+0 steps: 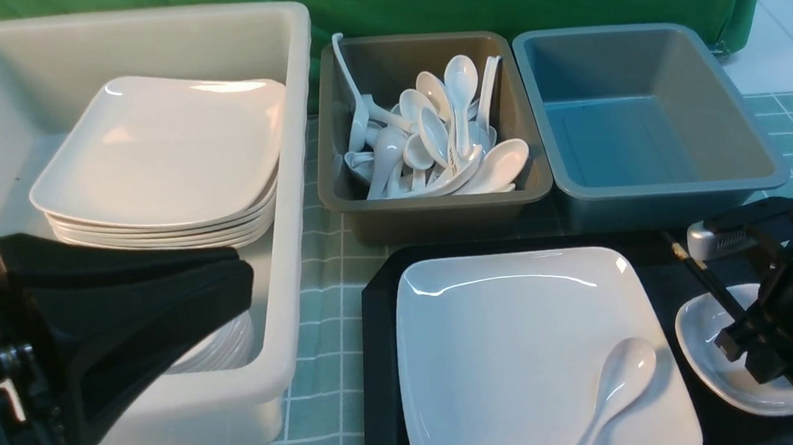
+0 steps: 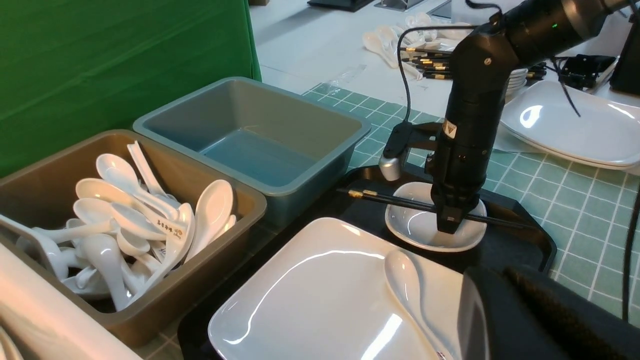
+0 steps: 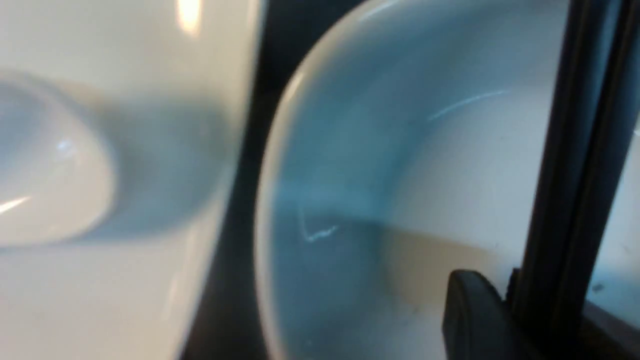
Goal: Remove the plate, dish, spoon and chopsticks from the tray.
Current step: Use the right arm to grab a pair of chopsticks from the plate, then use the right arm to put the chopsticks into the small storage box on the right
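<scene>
1. Right gripper (image 1: pixel 747 357) is pinching the pair of black chopsticks (image 1: pixel 719 292) partway along their length, its fingertips drawn in against them directly above the small white dish (image 1: pixel 706 329).
2. Chopsticks pass between those fingertips and stick out on both sides of the claw, crossing over the dish at a slant; their pale gold bands are on the far end, beside the blue-grey bin (image 1: pixel 677 188). The right wrist view shows the two shafts side by side, close against the fingers.
3. Dish sits on the black tray (image 1: pixel 376 337), just to the right of the large square plate (image 1: pixel 506 355), with the right claw over its bowl.
4. Soup spoon (image 1: pixel 631 370) lies on the plate, bowl end toward the far side, to the left of the right claw and apart from it.
5. Left gripper (image 1: pixel 244 284) is pressed together, well apart from the chopsticks, showing in front of the white tub (image 1: pixel 295 188) in the front view.
6. Plates stand stacked (image 1: pixel 158 156) inside that tub, while a heap of white spoons (image 1: pixel 432 131) fills the brown bin (image 1: pixel 438 208) beyond the tray, next to the blue-grey one.
</scene>
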Robot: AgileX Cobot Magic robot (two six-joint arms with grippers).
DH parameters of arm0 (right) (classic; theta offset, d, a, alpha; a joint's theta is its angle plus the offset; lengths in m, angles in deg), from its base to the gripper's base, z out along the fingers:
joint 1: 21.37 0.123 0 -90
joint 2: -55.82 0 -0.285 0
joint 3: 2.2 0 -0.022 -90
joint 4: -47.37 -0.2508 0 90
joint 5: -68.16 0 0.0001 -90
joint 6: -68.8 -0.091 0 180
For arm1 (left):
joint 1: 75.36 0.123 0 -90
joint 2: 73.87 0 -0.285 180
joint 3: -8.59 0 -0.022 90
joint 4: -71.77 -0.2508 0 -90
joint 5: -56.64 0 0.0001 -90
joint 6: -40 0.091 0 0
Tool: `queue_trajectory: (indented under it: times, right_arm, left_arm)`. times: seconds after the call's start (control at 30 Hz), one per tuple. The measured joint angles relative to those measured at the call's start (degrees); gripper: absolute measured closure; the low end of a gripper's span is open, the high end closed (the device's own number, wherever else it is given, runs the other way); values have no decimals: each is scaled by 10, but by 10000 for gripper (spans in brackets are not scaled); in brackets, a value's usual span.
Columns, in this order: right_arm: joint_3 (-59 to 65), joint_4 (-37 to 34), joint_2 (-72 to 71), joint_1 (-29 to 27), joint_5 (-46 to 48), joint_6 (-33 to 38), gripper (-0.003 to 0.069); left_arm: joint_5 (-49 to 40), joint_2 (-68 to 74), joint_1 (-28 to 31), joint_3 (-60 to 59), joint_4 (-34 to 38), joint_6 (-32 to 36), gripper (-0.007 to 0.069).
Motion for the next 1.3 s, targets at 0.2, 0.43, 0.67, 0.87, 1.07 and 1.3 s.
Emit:
queue_trajectory:
  times: [0.2,0.43,0.67,0.87,1.07,1.3]
  right_arm:
    - [-2,0,-94,45,21,12,553]
    - [-109,-48,-105,61,4,6,553]
    - [-387,-110,89,10,-69,-40,553]
    - [-580,-109,241,-21,-72,-104,553]
    - [-655,-97,333,-27,-67,-159,477]
    - [-657,-96,351,-27,5,-160,198]
  left_arm:
    - [40,0,0,0,0,9,607]
    - [138,0,0,0,0,16,607]
    - [174,0,0,0,0,16,607]
    - [140,0,0,0,0,16,607]
    - [119,0,0,0,0,16,607]
    - [117,5,0,0,0,14,607]
